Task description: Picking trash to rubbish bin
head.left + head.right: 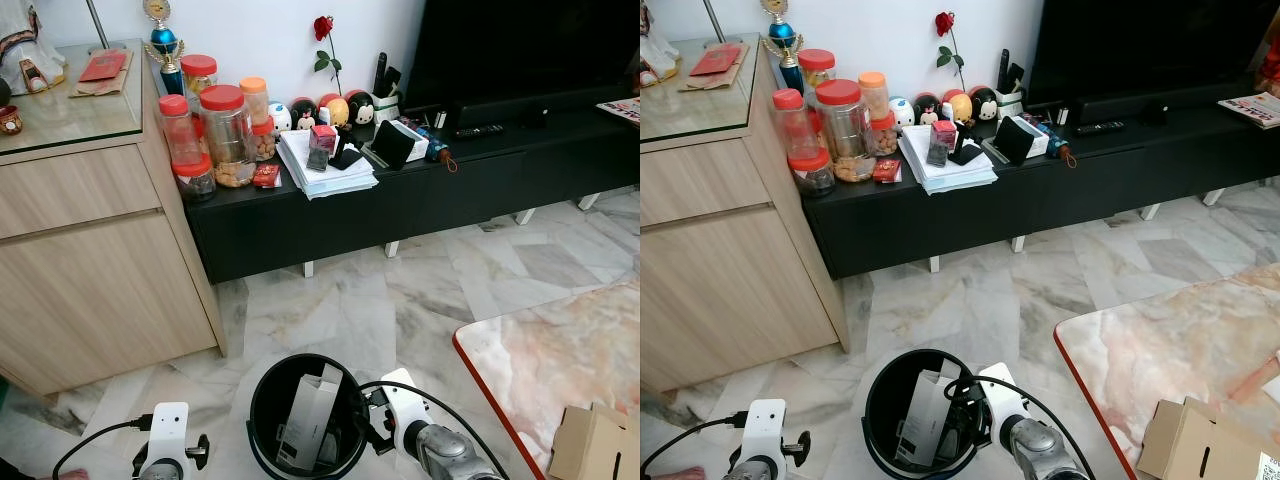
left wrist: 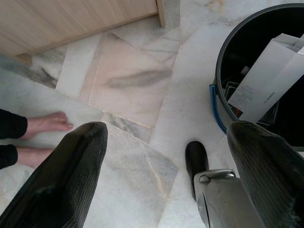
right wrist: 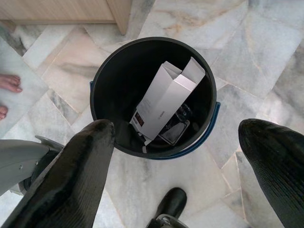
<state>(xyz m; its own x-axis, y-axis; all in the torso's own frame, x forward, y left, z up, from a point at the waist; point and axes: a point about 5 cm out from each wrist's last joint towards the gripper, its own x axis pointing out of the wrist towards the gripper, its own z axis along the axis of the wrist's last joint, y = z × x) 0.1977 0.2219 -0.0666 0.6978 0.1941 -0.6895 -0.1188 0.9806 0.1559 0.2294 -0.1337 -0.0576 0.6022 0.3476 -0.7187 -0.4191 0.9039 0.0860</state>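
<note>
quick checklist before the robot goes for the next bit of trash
1. Right gripper empty and open above the rubbish bin: ok.
2. Left gripper open over bare marble floor, holding nothing: ok.
3. White carton dropped inside the bin, leaning against its wall: ok, though its top flaps reach about rim height.
4. Room left in the bin for more: cannot tell, the bottom is dark and cluttered.
5. Path clear of people: not ok, a person's bare feet stand on the floor close to the left gripper.
6. Next trash located: cannot tell; a cardboard box sits on the marble-top table.
</note>
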